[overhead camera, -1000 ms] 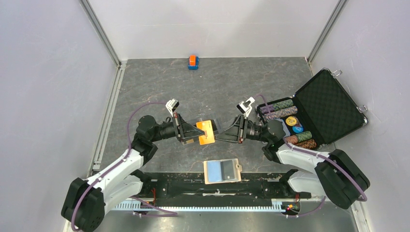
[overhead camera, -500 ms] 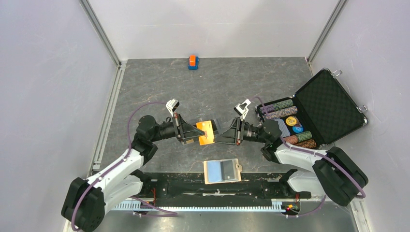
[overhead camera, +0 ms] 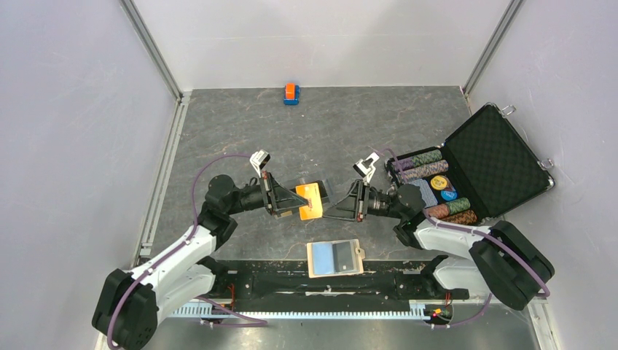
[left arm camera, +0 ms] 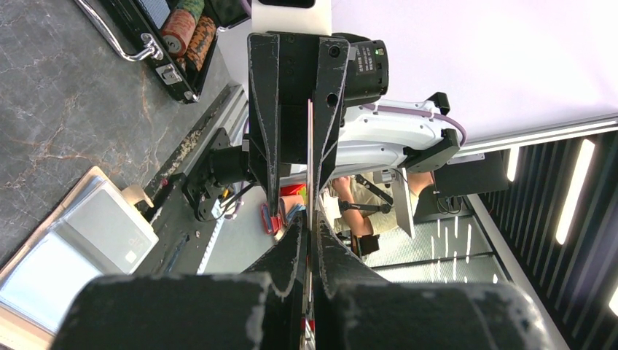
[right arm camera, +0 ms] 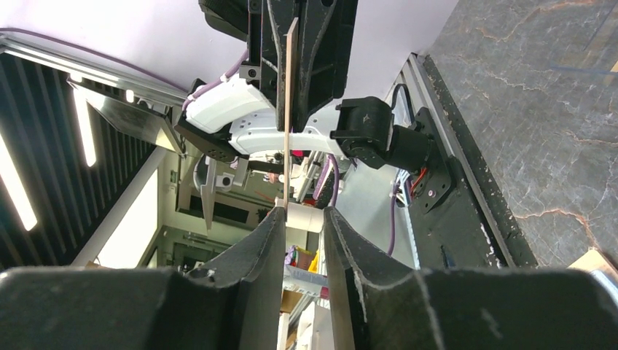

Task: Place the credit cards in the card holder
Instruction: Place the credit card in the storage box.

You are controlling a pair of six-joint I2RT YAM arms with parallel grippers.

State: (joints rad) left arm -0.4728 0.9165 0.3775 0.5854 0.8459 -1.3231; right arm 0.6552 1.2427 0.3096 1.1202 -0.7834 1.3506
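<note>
Both wrist views show you the orange card (overhead camera: 312, 202) edge-on, as a thin line; only the overhead view shows its face. You cannot make out what fills the card holder (overhead camera: 334, 258). Two panels show, one light blue and one greyer, and whether they are cards or windows is unclear. The holder lies flat at the near edge of the table (overhead camera: 240, 138), well apart from the orange card.

The left gripper (overhead camera: 300, 198) is clamped on that card's left end and holds it off the table, mid-scene. The right gripper (overhead camera: 334, 208) faces it with its jaws parted. The card's free end sits at their mouth, close to one finger (right arm camera: 261, 248), and you cannot tell whether it touches.

Compared with a second ago, the right gripper has barely moved. The left gripper and card sit as they did.

Your count:
- one orange card in the air
- one card holder
- two grippers
- one black case (overhead camera: 495, 157), open at the right, with poker chips (overhead camera: 419, 165) inside
- one orange-and-blue block (overhead camera: 291, 92) at the far edge
</note>
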